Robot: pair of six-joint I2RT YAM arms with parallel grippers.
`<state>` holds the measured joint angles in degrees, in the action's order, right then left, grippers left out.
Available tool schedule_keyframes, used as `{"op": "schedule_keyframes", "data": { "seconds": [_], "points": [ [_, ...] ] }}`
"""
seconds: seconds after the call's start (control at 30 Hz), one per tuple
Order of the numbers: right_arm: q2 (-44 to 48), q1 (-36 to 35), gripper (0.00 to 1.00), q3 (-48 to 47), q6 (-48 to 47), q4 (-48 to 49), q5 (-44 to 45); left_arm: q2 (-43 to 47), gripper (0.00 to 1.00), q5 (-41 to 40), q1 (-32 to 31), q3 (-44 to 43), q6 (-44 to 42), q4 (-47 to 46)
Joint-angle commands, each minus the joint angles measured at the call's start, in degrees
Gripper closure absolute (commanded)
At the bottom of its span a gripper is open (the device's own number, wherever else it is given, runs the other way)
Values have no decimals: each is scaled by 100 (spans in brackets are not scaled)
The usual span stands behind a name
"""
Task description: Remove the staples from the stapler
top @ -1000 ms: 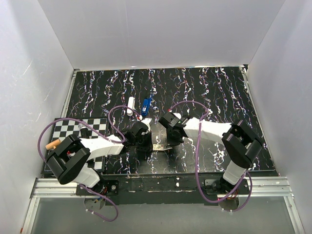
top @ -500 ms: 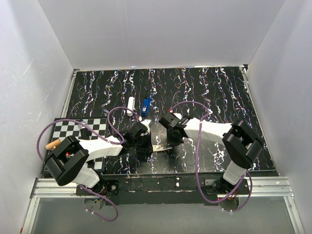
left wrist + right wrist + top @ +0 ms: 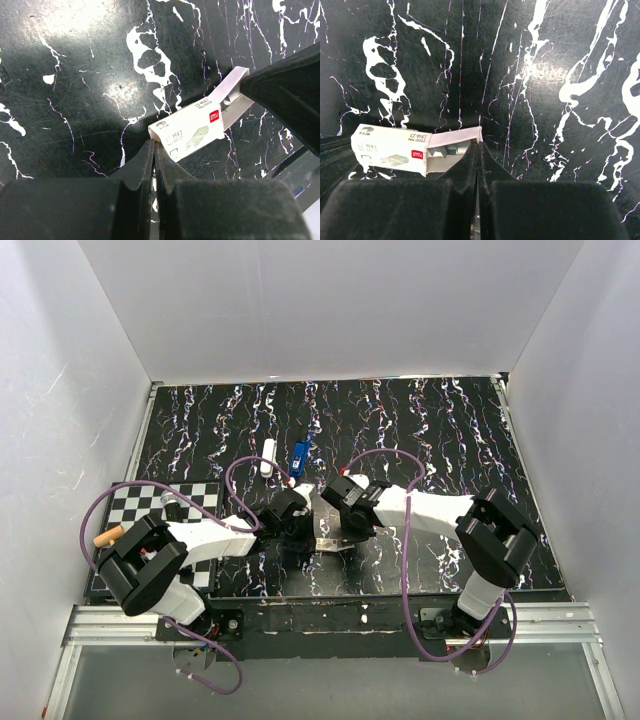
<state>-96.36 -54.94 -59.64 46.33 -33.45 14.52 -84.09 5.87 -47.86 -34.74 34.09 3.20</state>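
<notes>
A small white staple box (image 3: 192, 132) lies on the black marbled table between my two grippers. Its inner tray is slid partly out, with staples showing inside (image 3: 445, 150). It also shows in the top view (image 3: 327, 541). My left gripper (image 3: 154, 146) is shut, its tips touching the box's closed corner. My right gripper (image 3: 479, 146) is shut, its tips against the end of the open tray flap. The left fingers pinch the edge of the box's end, and the right fingers pinch the end of the flap. A blue stapler (image 3: 299, 457) lies further back on the table, apart from both grippers.
A white cylinder-like object (image 3: 268, 455) lies left of the stapler. A checkerboard mat (image 3: 135, 502) sits at the left edge, with an orange-handled tool (image 3: 107, 537) by it. White walls enclose the table on three sides.
The right gripper has shifted a little left toward the box. The left gripper has edged slightly back and right. The stapler has not moved.
</notes>
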Motion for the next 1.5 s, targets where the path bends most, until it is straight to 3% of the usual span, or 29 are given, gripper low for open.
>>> {"op": "schedule_keyframes", "data": {
  "seconds": [0.0, 1.13, 1.47],
  "points": [
    [205, -105, 99, -259, 113, 32, 85, -72, 100, 55, -75, -121, -51, 146],
    [495, -219, 99, 260, 896, 23, 182, 789, 100, -77, -251, 240, 520, 462],
    [451, -254, 99, 163, 861, 163, 77, 518, 100, 19, -303, 213, 520, 357]
  ]
}}
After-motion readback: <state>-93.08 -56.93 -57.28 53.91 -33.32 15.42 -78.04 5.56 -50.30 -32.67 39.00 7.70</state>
